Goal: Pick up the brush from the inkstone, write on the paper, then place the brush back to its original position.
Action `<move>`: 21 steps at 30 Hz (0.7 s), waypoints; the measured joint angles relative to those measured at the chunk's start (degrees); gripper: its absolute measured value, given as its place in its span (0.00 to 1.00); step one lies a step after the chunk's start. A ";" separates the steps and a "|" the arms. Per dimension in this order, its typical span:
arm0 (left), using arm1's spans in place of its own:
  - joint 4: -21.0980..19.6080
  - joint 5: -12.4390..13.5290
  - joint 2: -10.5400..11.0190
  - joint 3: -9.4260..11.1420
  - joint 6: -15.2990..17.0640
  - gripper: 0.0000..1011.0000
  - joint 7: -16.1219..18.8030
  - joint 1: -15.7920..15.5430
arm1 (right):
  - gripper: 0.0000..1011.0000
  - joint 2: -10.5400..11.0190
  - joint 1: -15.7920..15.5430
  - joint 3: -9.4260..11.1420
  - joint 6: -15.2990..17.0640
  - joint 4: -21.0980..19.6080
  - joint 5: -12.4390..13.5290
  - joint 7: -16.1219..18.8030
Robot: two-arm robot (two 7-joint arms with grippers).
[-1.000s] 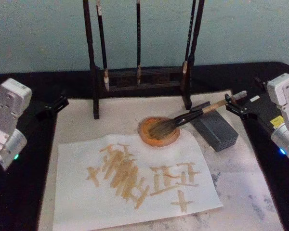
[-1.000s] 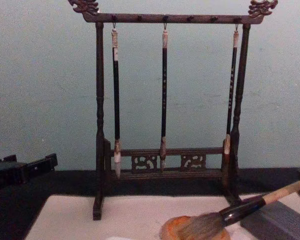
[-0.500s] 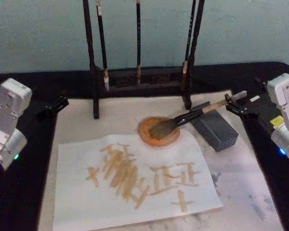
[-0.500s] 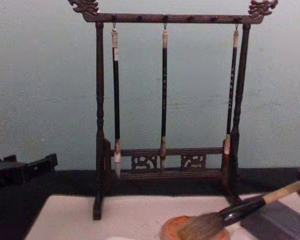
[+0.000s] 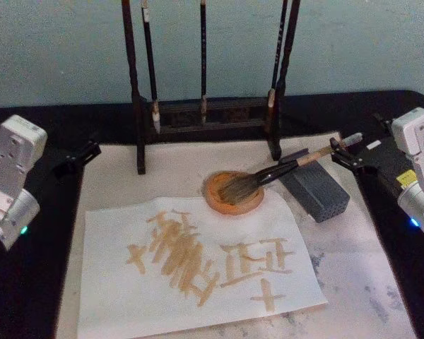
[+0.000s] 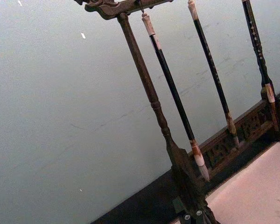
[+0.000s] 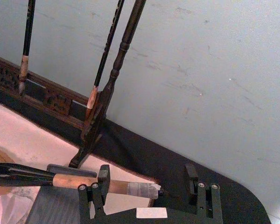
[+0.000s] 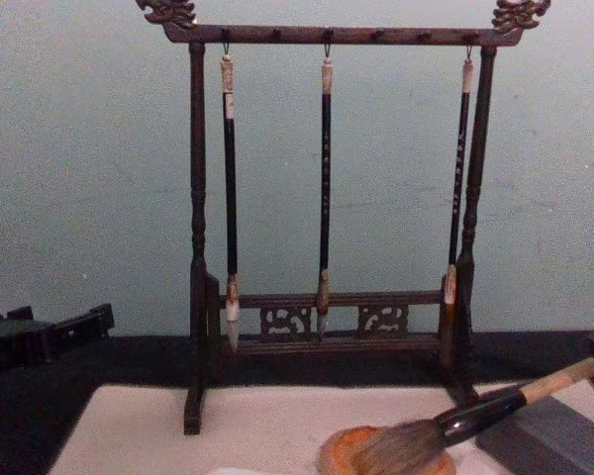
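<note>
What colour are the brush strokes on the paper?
Pale golden-brown strokes on the white paper; the head view shows them best.

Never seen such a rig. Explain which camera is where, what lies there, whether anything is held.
It is a two-armed robot. Cameras sit on its head, chest and each wrist. On the pale mat lie the paper, bearing tan strokes, a round orange inkstone, a grey block and a brush rack. The brush rests with bristles on the inkstone, handle on the block. The right gripper stands open astride the handle's end, so nothing is held. The left gripper is parked at the mat's left.
</note>
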 joint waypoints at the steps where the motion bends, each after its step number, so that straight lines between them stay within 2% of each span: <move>1: 0.00 0.00 0.00 0.00 0.00 0.99 0.00 0.00 | 1.00 0.00 0.00 0.00 0.00 0.00 0.00 0.00; 15: 0.00 0.00 0.00 0.00 0.00 0.99 0.00 0.00 | 1.00 -0.04 -0.01 0.08 -0.02 0.02 0.02 0.11; 21: 0.00 0.00 0.00 0.00 0.00 0.99 0.00 0.00 | 1.00 -0.45 -0.34 1.96 -0.93 0.38 2.87 3.51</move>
